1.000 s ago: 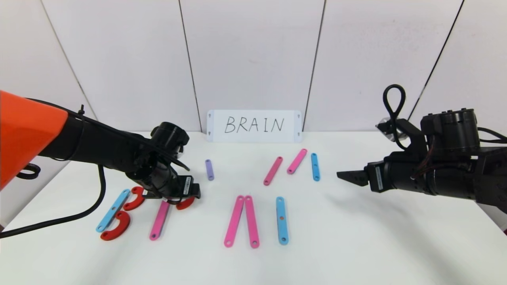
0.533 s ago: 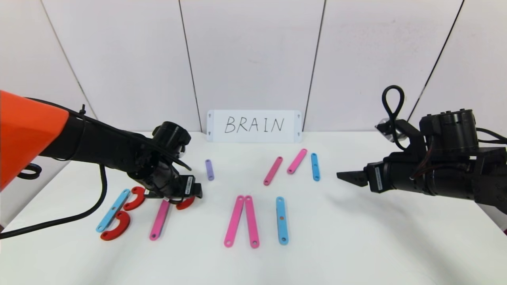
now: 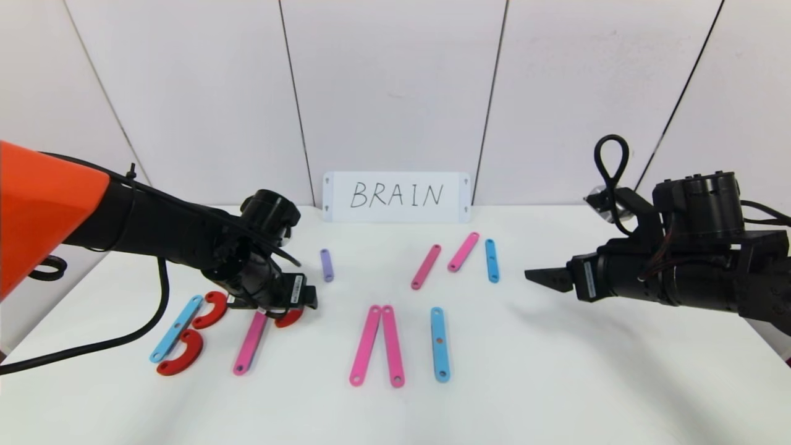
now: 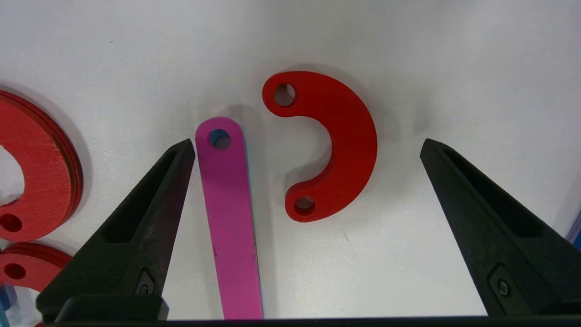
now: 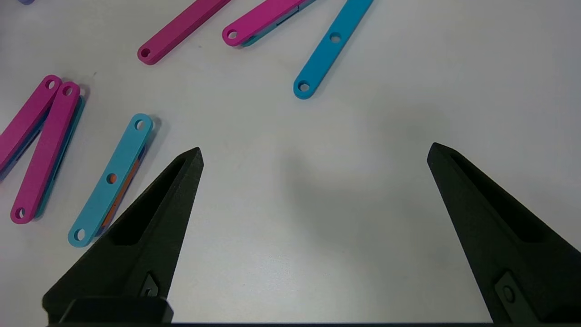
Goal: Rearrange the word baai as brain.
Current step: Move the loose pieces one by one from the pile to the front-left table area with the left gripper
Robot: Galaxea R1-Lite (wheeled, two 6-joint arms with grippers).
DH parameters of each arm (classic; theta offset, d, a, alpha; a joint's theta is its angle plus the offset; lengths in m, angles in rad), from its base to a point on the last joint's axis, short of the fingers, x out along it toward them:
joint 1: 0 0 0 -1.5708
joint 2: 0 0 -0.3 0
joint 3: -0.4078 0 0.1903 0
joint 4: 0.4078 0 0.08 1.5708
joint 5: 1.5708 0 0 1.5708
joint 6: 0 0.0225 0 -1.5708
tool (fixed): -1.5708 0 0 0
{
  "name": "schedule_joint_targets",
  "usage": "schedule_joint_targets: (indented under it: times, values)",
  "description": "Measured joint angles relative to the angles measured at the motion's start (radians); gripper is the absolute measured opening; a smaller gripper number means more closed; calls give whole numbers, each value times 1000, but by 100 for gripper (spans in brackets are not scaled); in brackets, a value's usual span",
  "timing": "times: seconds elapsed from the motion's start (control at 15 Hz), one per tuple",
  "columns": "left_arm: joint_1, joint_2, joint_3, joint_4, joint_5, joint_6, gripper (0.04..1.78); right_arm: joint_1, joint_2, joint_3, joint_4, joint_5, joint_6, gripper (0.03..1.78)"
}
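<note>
The word lies as flat pieces on the white table (image 3: 556,383). At the left a light-blue strip (image 3: 177,328) and two red curves (image 3: 210,309) (image 3: 181,355) form a B. Beside it lie a pink strip (image 3: 249,343) and a third red curve (image 3: 289,317). My left gripper (image 3: 296,303) hovers open just above these two; in the left wrist view the pink strip (image 4: 229,213) and red curve (image 4: 338,141) lie between its fingers (image 4: 150,204). A short purple strip (image 3: 327,265) lies farther back. My right gripper (image 3: 541,277) is open and empty at the right, above bare table.
Two long pink strips (image 3: 377,346) form a narrow pair at the centre, with a light-blue strip (image 3: 439,343) beside them. Behind lie two pink strips (image 3: 426,266) (image 3: 463,251) and a blue strip (image 3: 492,261). A white card reading BRAIN (image 3: 397,196) stands against the back wall.
My left gripper has shifted very slightly to the right over the red curve. The pieces and the right arm have not moved.
</note>
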Motion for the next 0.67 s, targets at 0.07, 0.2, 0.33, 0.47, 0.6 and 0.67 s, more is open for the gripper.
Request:
schedule_joint_targets:
  times: [0.07,0.2,0.33,0.47,0.6,0.67]
  values:
    - [0,0,0,0,10,2,174,2,1,0,0,0,0,173]
    - [0,3,0,0,44,4,174,5,2,0,0,0,0,173]
    - [-1,8,0,1,64,8,174,6,4,1,1,-1,0,173]
    - [-1,11,0,2,67,10,174,8,6,1,1,-2,1,173]
    - [-1,14,0,4,78,11,174,8,6,1,1,-2,0,173]
    - [-1,14,0,3,91,11,174,8,6,1,1,-2,0,173]
